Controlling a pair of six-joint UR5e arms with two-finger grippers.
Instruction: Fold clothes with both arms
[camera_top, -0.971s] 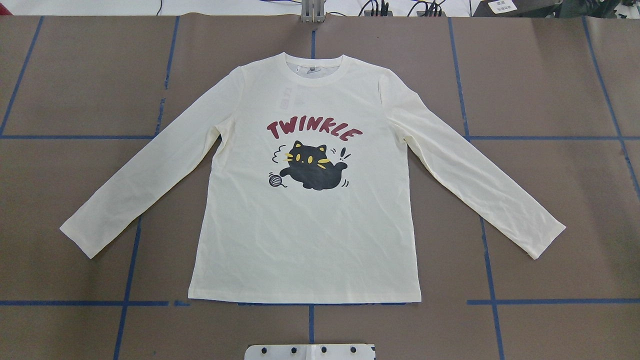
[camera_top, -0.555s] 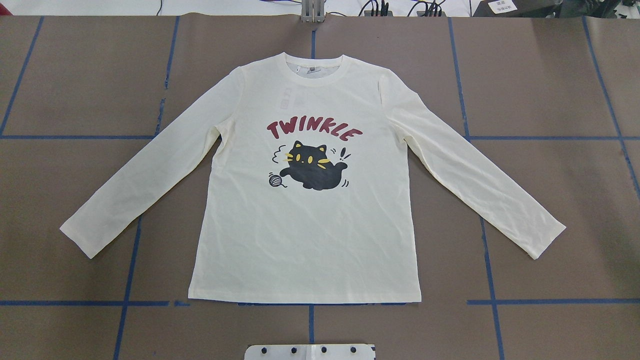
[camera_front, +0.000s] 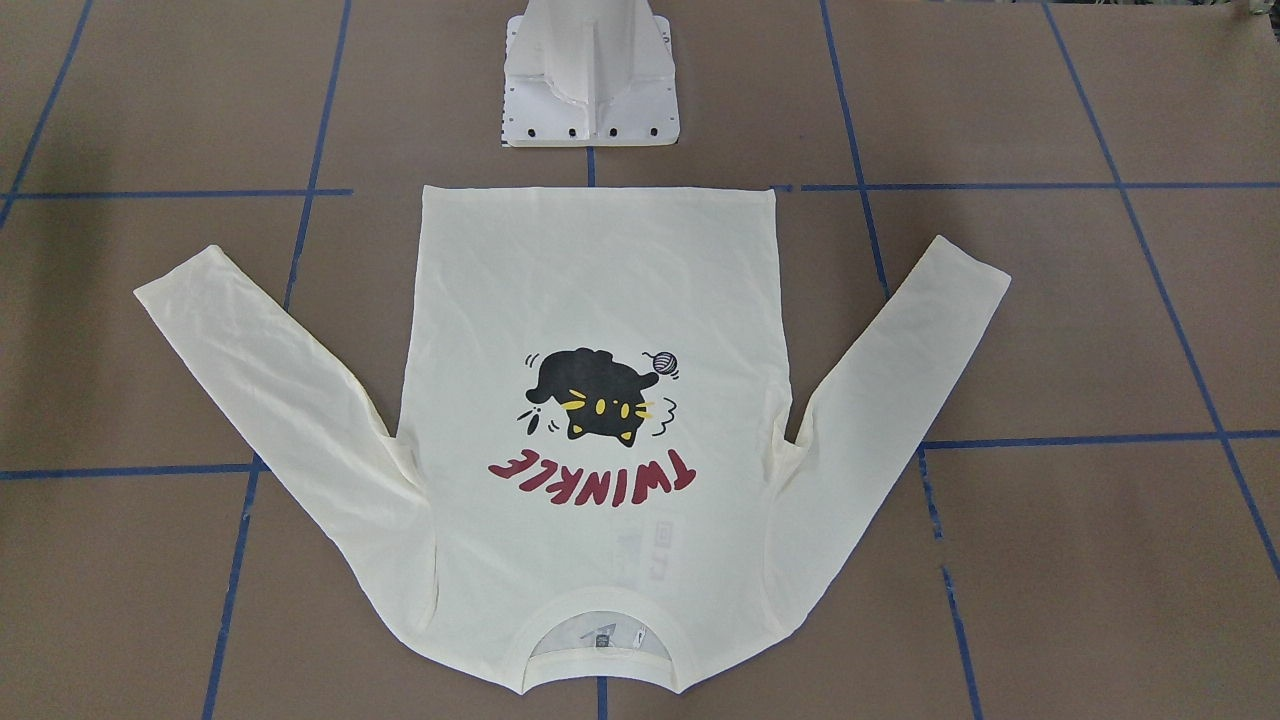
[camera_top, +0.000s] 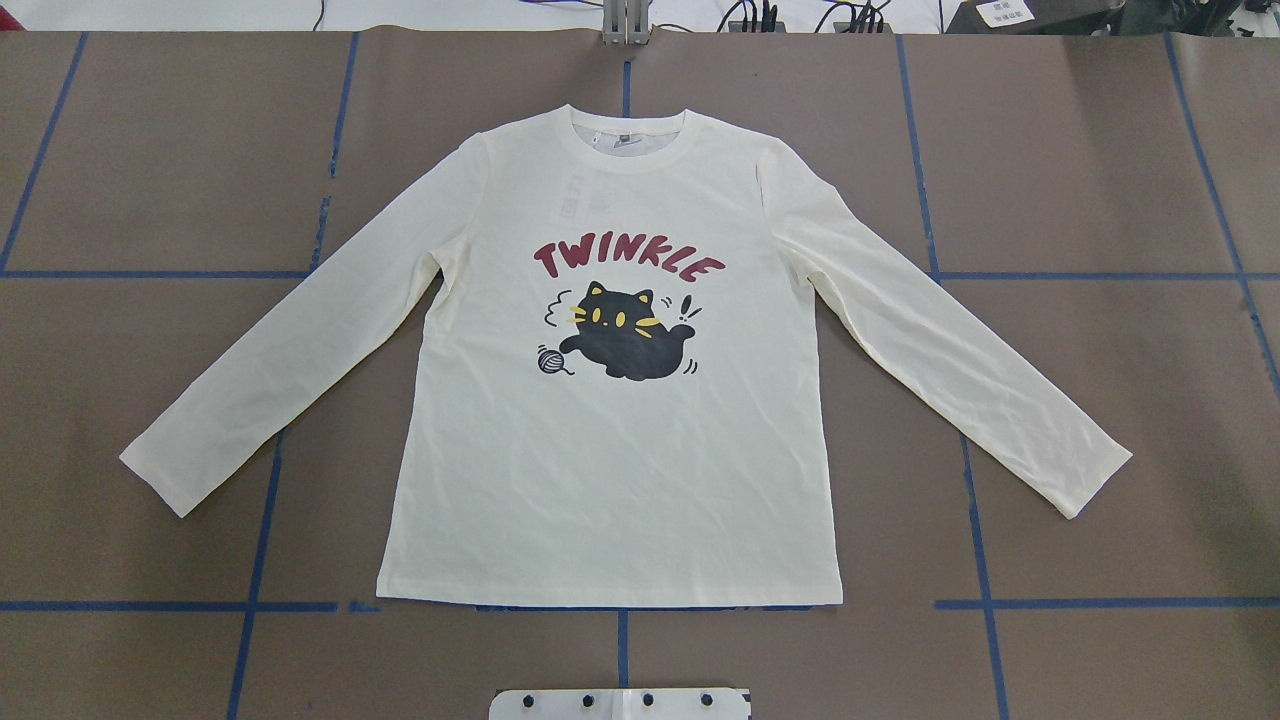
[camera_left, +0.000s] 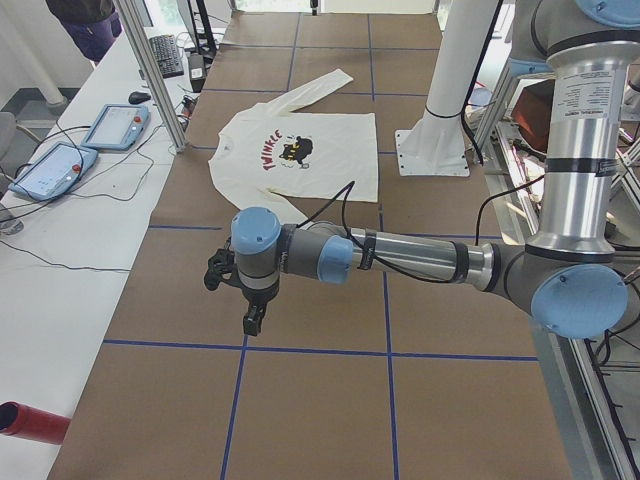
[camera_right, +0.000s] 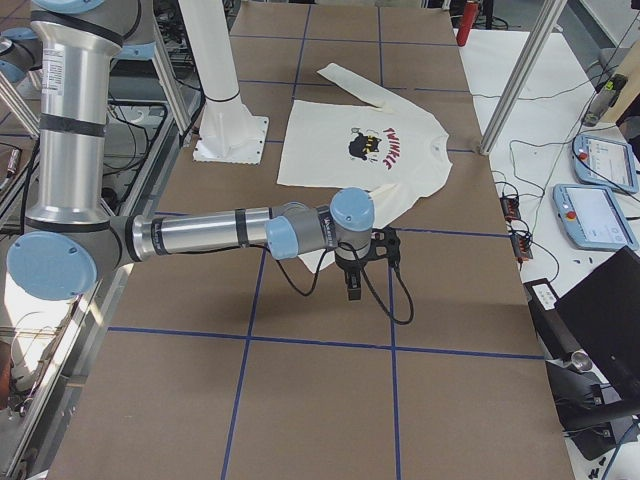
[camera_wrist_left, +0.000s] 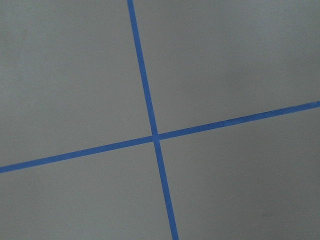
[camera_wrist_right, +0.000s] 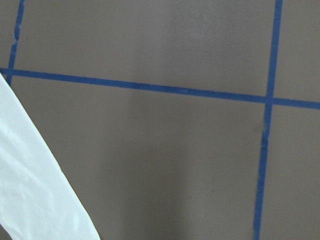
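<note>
While shirt (camera_top: 610, 480) lay flat on table (camera_top: 1100, 150), print up, long axis collar at 12 o'clock to hem at 6, we noted left gripper (camera_left: 252, 325) off its 9 o'clock side, right gripper (camera_right: 352, 292) off 3 o'clock, nearer sleeve (camera_wrist_right: 35, 190). Whether either was released or clenched, we could not tell. Shirt unmoved versus second earlier.

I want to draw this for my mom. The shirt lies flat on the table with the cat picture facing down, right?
Not quite. The shirt does lie flat on the table, but the cat picture faces up, not down. The overhead view shows the black cat plainly on top.
</note>
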